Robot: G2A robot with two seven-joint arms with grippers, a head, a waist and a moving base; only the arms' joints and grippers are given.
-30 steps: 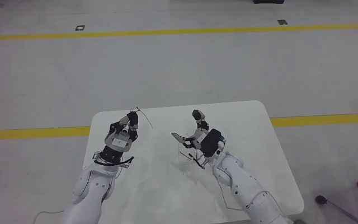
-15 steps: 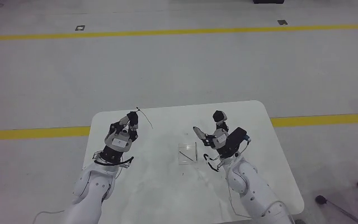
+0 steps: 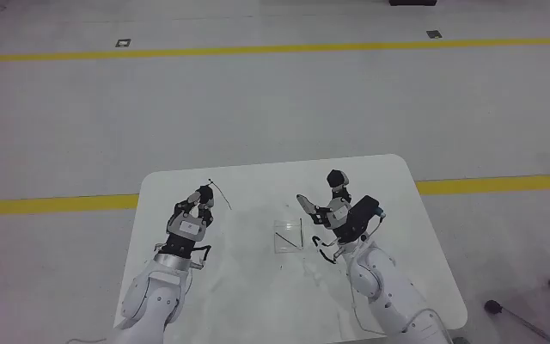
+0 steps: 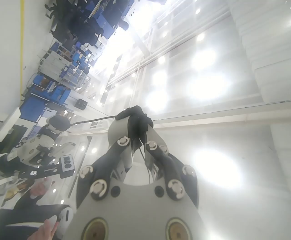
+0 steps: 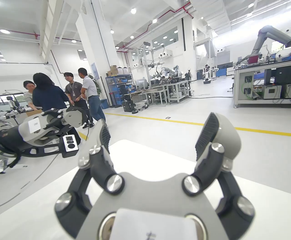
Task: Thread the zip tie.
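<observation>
This is a robotics lab set in a large industrial hall. The pale glossy floor [image 3: 275, 112] is marked with yellow lane lines [image 3: 258, 49] and small square floor markers [image 3: 123, 42], and a white worktop [image 3: 387, 185] stands out in the open on it. The right wrist view shows a high ceiling with round lamps [image 5: 133, 10] and red pipes [image 5: 181, 10], a broad white pillar [image 5: 91, 45], shelving with blue bins [image 5: 116, 87], aluminium-frame benches [image 5: 236, 91] loaded with electronics, a grey industrial robot arm [image 5: 268, 31] and other jointed robot arms [image 5: 168, 71] mounted on stands.
</observation>
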